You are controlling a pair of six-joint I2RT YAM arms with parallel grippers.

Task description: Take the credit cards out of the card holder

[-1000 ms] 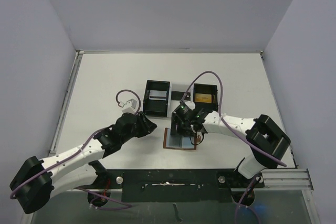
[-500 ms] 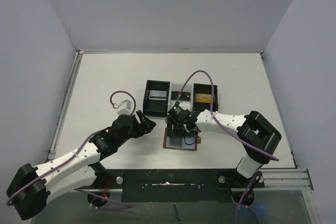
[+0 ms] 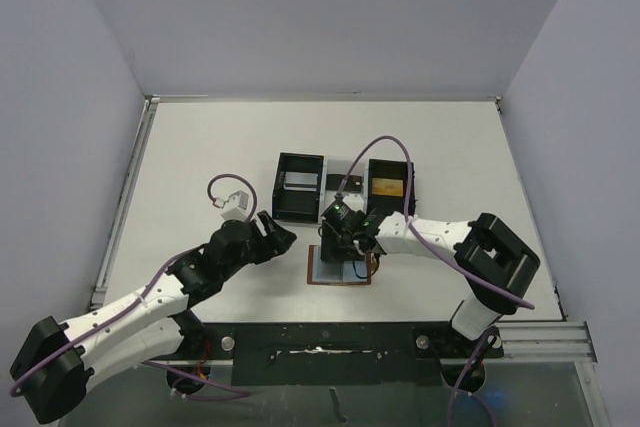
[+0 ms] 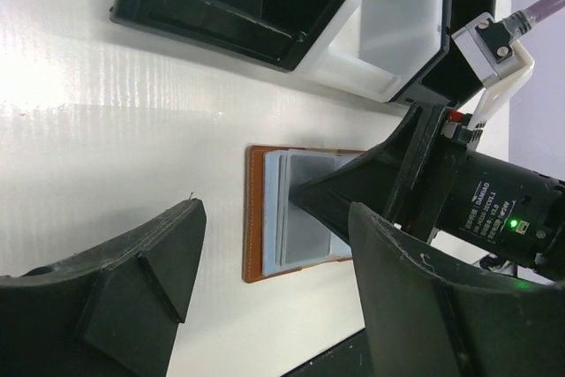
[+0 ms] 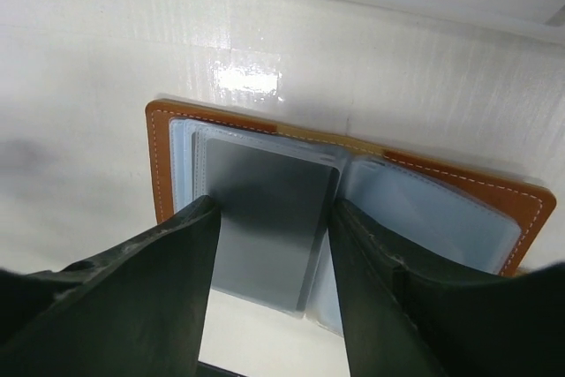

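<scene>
Currently the right gripper [image 5: 272, 249] stands with its jaws spread, one finger on each side of a grey card [image 5: 265, 183]. Nothing is pinched, and contact with the card cannot be confirmed. The card sits in the left pocket of the card holder [image 5: 161, 165]. The holder lies open and flat on the table [image 3: 200, 167], near the middle of the near edge and just in front of the tray [image 3: 278, 187]. The left gripper [image 4: 275, 240] hangs to the left of the holder, jaws spread, empty.

Probable faults:
- Nothing pins the holder. If the fingers drag the card, the whole holder may slide or lift with it.
- A closure across the pocket may pinch its clear plastic together with the card and jam it.

Tray contents: the left compartment holds a pale flat item [image 3: 297, 183] and the right one a gold-coloured item [image 3: 390, 187]. Whether either is a card cannot be told. The middle compartment is too small to read.
</scene>
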